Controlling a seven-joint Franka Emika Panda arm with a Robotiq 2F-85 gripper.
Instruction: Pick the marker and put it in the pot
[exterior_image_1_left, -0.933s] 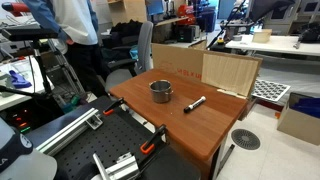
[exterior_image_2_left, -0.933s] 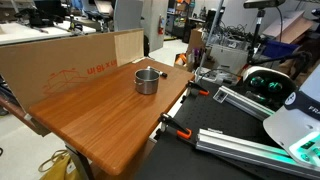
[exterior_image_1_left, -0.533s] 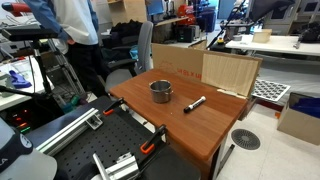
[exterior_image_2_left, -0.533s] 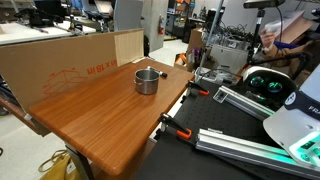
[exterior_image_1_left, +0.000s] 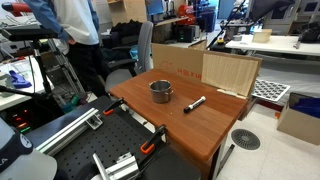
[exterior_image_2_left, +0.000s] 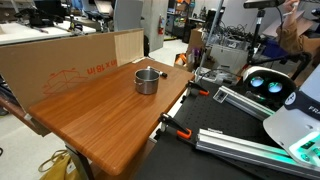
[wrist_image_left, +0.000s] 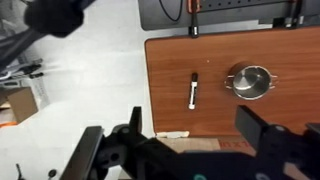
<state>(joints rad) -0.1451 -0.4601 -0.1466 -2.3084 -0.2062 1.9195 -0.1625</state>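
High above the counter (wrist_image_left: 165, 100), the end effector (wrist_image_left: 192, 125) hangs with jaws spread apart (nothing held). The marker (wrist_image_left: 193, 90) lies well below, centred between them, its long axis crossing their closing line, beside the pot (wrist_image_left: 250, 81).

wrist view: the gripper (wrist_image_left: 192, 135) was dark and blurred, its body cut off by the lower edge; the table (wrist_image_left: 165, 60) ran past the right edge. in an exterior view, the marker (exterior_image_1_left: 195, 103) was too small to show detail, and the pot (exterior_image_1_left: 161, 91) floor was lost in shadow.
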